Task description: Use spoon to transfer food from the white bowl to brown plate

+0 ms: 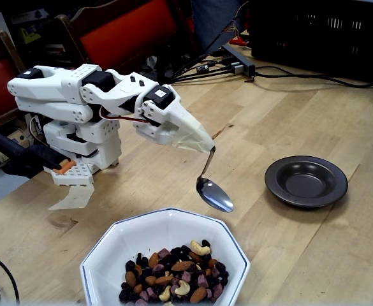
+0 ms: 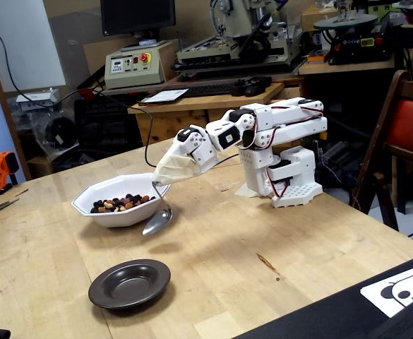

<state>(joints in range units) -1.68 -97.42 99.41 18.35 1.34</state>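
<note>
Spoon [image 1: 215,194] hangs bowl-down from the gripper [image 1: 206,148], held by the top of its thin bent handle; I see the shiny oval bowl empty in both fixed views, and in the air rather than on the table [image 1: 314,248]. The gripper's fingers are wrapped in a pale cloth-like cover, so I cannot tell how far they are parted, only that the handle comes out of the tip. In a fixed view the spoon [image 2: 157,221] sits just beside the white bowl [image 2: 114,212], outside its rim on the side nearer the arm, low above the wood. Food [image 1: 173,274] lies heaped in the white bowl [image 1: 109,255]: almonds, cashews, dark raisins, purple cubes. Brown plate [image 1: 306,181] rests on the table well apart from the spoon, its sunken centre bare; in the other fixed view the plate [image 2: 129,284] is nearer the camera than the bowl. White arm base [image 2: 284,176] stands behind.
</note>
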